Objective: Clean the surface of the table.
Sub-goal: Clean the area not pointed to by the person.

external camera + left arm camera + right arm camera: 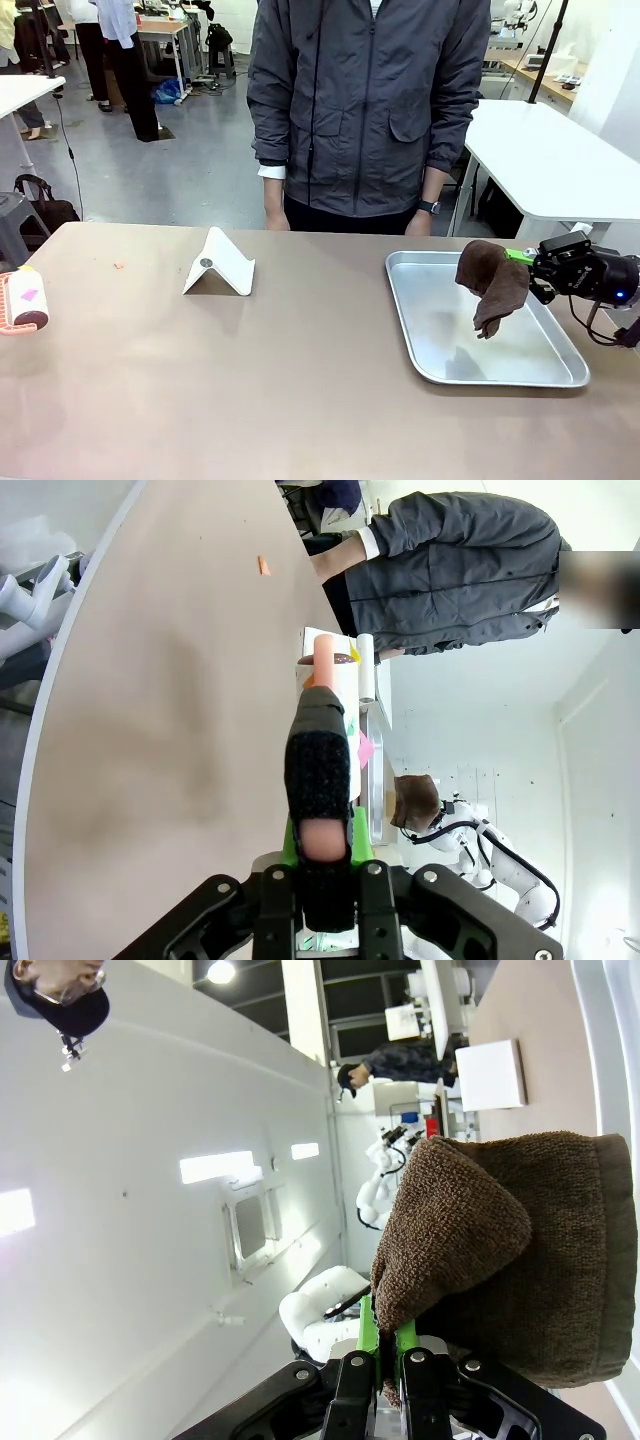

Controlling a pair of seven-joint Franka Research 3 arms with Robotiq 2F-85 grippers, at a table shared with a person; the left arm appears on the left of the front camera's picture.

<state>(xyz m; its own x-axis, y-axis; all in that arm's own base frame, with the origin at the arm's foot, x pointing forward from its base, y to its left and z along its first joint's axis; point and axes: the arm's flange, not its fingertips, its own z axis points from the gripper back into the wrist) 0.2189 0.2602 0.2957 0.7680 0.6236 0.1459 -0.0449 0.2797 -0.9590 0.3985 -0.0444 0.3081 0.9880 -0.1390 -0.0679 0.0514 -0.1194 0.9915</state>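
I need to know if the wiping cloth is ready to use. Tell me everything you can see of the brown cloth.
The brown cloth is thick, dark brown terry fabric with a looped pile and a hemmed edge. It is bunched and folded over itself, not spread out. The right gripper is shut on its upper part, pinching it between green pads. The rest hangs down over the metal tray, apparently clear of the tray floor.

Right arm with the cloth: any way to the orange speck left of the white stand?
Doubtful. The right gripper holds the brown cloth above the metal tray at the table's right end; the white stand sits between it and the orange speck.
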